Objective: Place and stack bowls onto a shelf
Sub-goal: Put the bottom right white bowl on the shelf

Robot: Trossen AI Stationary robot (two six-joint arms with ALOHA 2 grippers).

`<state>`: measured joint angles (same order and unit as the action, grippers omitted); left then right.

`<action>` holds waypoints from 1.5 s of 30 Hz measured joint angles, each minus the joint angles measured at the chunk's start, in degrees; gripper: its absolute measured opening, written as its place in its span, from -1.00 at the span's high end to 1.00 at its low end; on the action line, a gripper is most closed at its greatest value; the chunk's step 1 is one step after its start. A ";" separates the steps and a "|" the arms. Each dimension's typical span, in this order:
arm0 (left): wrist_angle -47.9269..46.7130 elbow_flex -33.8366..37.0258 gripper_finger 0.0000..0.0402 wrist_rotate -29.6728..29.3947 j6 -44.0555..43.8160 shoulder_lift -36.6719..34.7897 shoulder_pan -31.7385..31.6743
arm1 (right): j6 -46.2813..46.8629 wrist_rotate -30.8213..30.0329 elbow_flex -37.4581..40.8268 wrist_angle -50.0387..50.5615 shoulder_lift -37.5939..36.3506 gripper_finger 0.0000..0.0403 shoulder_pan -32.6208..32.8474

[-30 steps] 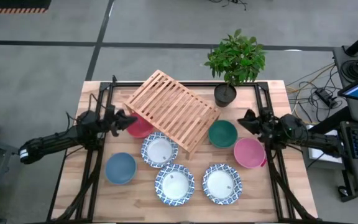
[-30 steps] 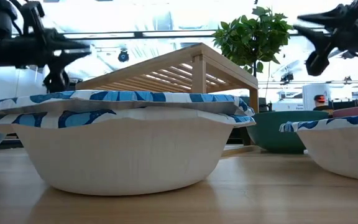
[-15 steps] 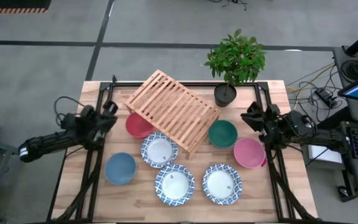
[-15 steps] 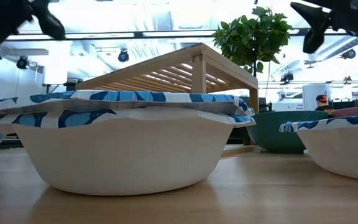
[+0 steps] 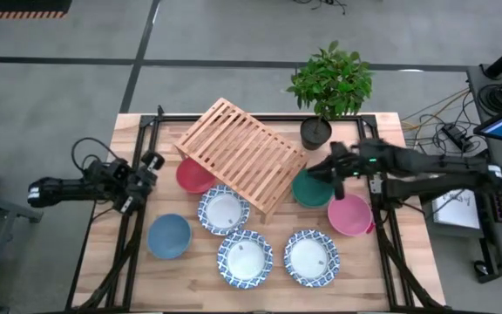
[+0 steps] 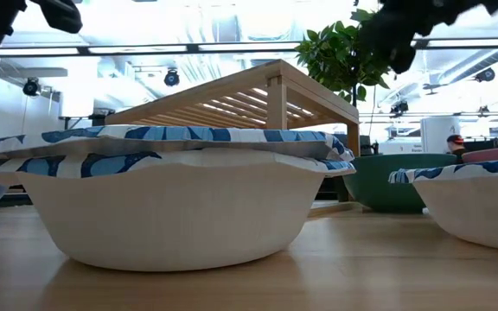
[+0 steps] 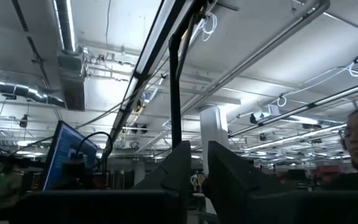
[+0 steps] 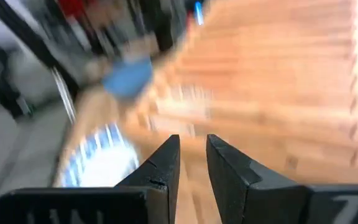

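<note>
Since half a second ago, the right gripper has been swung inward from the table's right edge and is now held above the green bowl, while the left gripper has been drawn a little farther back toward the left edge. In the right wrist view the right fingers are seen close together with only a narrow gap and nothing between them; in the left wrist view the left fingers are likewise nearly together and empty.

The wooden slatted shelf is set diagonally at the table's middle rear, with no bowl on it. The red bowl is partly tucked under its left side. The pink bowl is placed just beside the green one. Three blue-rimmed white bowls are grouped at the front, and the blue bowl is found at the front left. A potted plant is stood at the rear.
</note>
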<state>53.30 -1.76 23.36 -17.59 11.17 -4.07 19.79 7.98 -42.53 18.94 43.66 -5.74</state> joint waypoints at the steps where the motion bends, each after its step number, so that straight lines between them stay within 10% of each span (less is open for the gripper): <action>1: -0.02 0.00 0.81 -0.09 -0.02 0.39 0.17 | 0.41 0.00 -2.56 4.48 1.90 0.66 1.12; 19: -3.23 -0.39 0.81 -3.48 -3.08 10.63 0.19 | 25.24 -1.99 -34.67 35.14 29.73 0.66 25.65; 36: -3.23 -0.39 0.81 -3.46 -2.70 11.11 0.19 | 27.45 7.90 -36.95 35.18 47.97 0.64 32.19; 45: -3.30 -0.39 0.81 -3.46 -1.97 11.80 0.17 | 28.43 17.89 -36.93 34.44 55.71 0.23 33.01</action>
<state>50.00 -2.15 19.90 -19.55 22.98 -3.90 48.22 25.86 -79.46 53.38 99.37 27.27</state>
